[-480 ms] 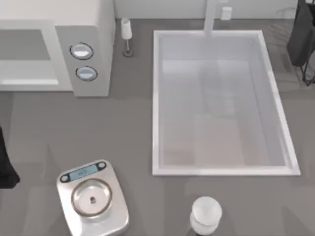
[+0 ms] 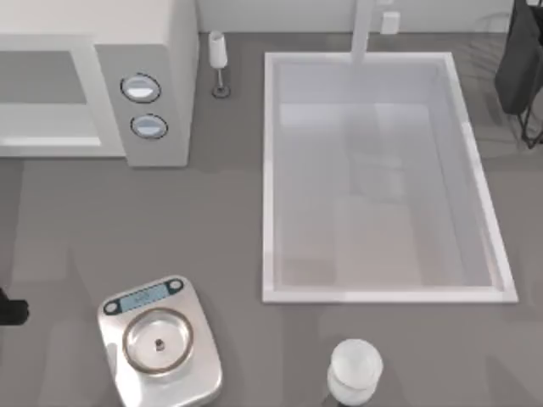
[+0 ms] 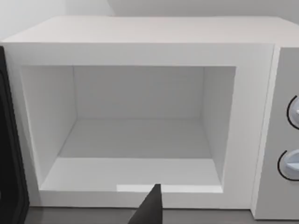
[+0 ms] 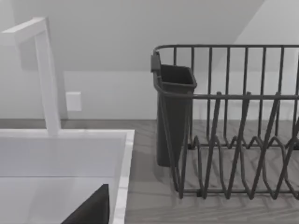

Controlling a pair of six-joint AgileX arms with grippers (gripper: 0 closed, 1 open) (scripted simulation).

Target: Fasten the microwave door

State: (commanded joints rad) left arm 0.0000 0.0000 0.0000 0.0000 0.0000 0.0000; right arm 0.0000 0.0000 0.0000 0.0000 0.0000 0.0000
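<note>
A: Where is the microwave (image 2: 110, 80)?

B: At the table's (image 2: 254, 348) far left corner, its two knobs (image 2: 141, 88) facing forward. From the left wrist view the cavity (image 3: 135, 135) stands open and bare, and the door (image 3: 8, 154) shows as a dark panel swung out at the cavity's side edge, not closed.

A: And the left gripper (image 3: 148, 211)?

B: In front of the cavity, low, near its front sill; one dark fingertip shows, so I cannot tell whether the fingers are spread or pressed together. From above, a dark part of the left arm (image 2: 10, 310) sits at the table's left edge, beside the scale (image 2: 159, 339).

A: The right gripper (image 4: 91, 209)?

B: Short of the sink and the dish rack (image 4: 233, 140); its state cannot be told either. A white jar (image 2: 354, 369) stands in front of the sink, a wine glass (image 2: 218, 59) between microwave and sink.
</note>
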